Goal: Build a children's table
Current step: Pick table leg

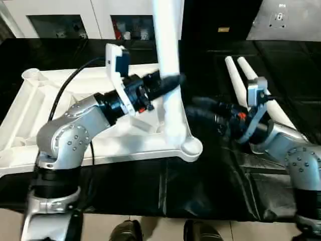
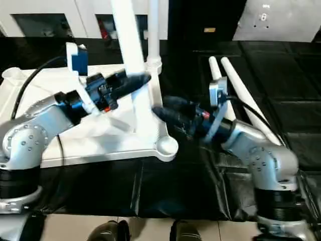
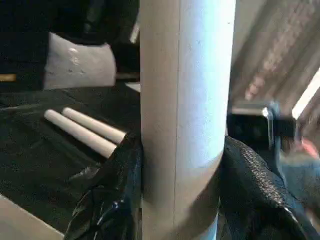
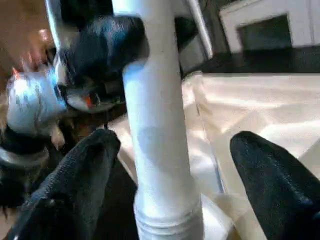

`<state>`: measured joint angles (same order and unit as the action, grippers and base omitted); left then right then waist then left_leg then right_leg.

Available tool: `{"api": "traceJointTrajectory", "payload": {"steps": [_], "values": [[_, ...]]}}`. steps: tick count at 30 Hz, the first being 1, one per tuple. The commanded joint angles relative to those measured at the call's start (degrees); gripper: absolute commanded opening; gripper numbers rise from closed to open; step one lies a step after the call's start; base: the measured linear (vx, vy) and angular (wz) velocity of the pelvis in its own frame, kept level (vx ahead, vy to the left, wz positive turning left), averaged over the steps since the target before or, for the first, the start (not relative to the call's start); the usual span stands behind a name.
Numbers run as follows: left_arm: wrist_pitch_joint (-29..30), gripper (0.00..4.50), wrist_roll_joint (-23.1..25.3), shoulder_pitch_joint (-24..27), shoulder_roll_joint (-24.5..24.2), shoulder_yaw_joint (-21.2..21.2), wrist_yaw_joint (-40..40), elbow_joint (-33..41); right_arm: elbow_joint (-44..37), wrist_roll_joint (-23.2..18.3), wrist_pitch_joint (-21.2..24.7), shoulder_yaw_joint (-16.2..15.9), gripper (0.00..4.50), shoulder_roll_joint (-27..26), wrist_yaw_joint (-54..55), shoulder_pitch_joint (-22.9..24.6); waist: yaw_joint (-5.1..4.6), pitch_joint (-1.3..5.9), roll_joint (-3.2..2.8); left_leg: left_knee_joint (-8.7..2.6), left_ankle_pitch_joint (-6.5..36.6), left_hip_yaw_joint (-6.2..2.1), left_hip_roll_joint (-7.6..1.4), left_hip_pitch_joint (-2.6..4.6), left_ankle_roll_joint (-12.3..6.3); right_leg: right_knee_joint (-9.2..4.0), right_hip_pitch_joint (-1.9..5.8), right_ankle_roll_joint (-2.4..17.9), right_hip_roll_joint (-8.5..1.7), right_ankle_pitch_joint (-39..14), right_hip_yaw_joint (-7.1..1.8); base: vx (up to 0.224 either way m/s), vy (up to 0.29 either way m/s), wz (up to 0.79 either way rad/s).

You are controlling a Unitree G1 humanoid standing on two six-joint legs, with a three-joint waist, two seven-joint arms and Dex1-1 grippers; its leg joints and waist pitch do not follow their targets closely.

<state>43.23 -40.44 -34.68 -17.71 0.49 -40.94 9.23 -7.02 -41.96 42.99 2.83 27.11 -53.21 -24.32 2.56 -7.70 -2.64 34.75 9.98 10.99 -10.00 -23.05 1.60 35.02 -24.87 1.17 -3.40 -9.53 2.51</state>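
Left wrist view: left gripper (image 3: pixel 182 195) clamped on upright leg (image 3: pixel 185 100), held in the air above the upturned top (image 1: pixel 100 145). Right gripper (image 4: pixel 172 170) open beside it. Step: seating leg. Next: press down squarely.

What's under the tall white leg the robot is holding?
The leg is held in the air above the upside-down tabletop, by a round corner socket. The left hand grips it. Its very bottom end is not in a socket yet.
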Motion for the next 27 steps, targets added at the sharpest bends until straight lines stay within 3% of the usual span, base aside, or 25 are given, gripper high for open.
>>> {"api": "traceJointTrajectory", "payload": {"steps": [1, 3, 9, 18, 27], "values": [[-2.7, 1.88, 2.0, -1.2, -0.9, -2.6, -3.1, 0.8, -0.7, 2.1, -1.3, -2.5, 3.95, 1.3, -2.1, -0.9, 0.25, 5.16, 1.13, -3.18, 3.7, -1.13, -2.2, 1.21, -5.32, -4.07, 3.98, 11.1, -3.8, -12.6, -2.36, 0.0, 0.0, 0.0], [-4.3, 1.88, 1.9, -1.6, -1.0, -4.1, -6.2, 1.2, -0.7, 3.0, -1.6, -5.1, 3.95, 3.0, -4.5, -1.6, 0.36, 5.26, 1.21, -3.13, 3.3, -1.1, -2.22, 1.19, -5.35, -3.98, 4.1, 11.3, -3.82, -11.9, -2.45, 0.0, 0.0, 0.0], [-5.9, 1.88, 2.4, -2.7, -0.7, -5.4, -8.6, 1.1, 0.5, 4.7, -2.5, -7.2, 3.95, 3.6, -7.2, -2.6, 0.61, 5.42, 1.41, -2.97, 2.6, -1.08, -2.23, 1.05, -6.16, -3.63, 4.13, 12.8, -3.81, -9.4, -2.41, 0.0, 0.0, 0.0], [-8.6, 1.88, 4.9, -3.7, -0.1, -8.5, -10.5, 0.1, 3.0, 7.5, -5.7, -10.1, 3.95, 2.2, -9.0, -4.2, 0.66, 5.38, 1.58, -2.94, 3.2, -1.06, -2.3, 1.05, -5.79, -3.63, 4.15, 12.5, -3.82, -10.4, -2.48, 0.0, 0.0, 0.0], [-9.3, 1.88, 5.8, -3.8, -0.3, -8.9, -11.3, -0.6, 3.8, 8.8, -7.3, -11.2, 3.13, 2.1, -9.8, -4.3, 0.69, 5.37, 1.44, -2.92, 3.4, -1.09, -2.3, 1.08, -5.89, -3.65, 4.16, 12.9, -3.8, -10.3, -2.46, 0.0, 0.0, 0.0]]}}
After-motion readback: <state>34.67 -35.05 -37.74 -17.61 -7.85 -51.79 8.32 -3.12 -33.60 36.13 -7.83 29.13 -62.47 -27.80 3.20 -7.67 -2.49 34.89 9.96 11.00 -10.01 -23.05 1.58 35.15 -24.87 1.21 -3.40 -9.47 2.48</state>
